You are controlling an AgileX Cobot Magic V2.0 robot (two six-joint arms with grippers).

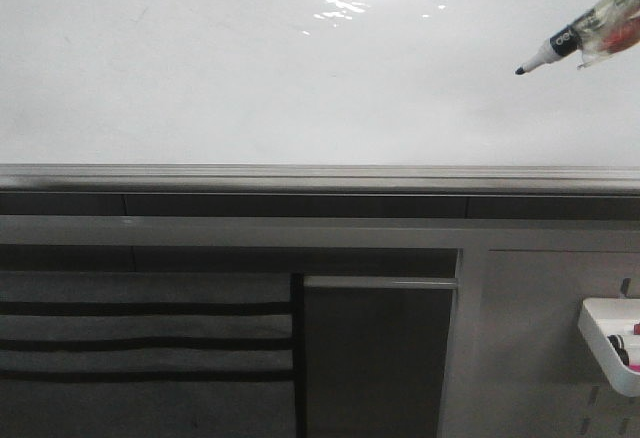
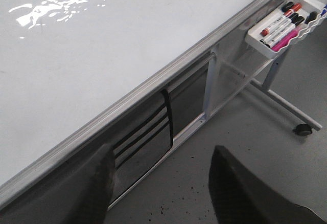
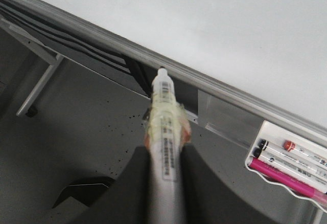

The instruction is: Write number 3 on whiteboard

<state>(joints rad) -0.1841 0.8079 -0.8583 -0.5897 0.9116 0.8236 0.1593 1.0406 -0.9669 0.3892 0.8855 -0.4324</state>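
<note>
Left end effector [image 2: 161, 188] shows only in its own wrist view, two dark fingers spread apart with nothing between them, hanging over the grey floor [image 2: 245, 132] below the whiteboard's rail. Right end effector [image 3: 166, 150] is clamped on a marker [image 3: 164, 132], whose barrel is wrapped in yellowish tape.

From the left in the front view, the whiteboard [image 1: 200, 68] fills the upper frame, glossy and unmarked, with a bright glare patch near its top; no number 3 can be seen on it. Its silver rail [image 1: 300, 176] runs along the lower edge. Below hang dark fabric pockets [image 1: 150, 348] with black stripes, then a white perforated panel carrying a small tray [image 1: 605, 343] of markers at far right.

The held marker enters the front view at upper right, its black tip [image 1: 521, 70] pointing down-left, and whether it touches the surface cannot be told. Its barrel print is too blurred to read. Most of the board lies bare to the tip's left.
</note>
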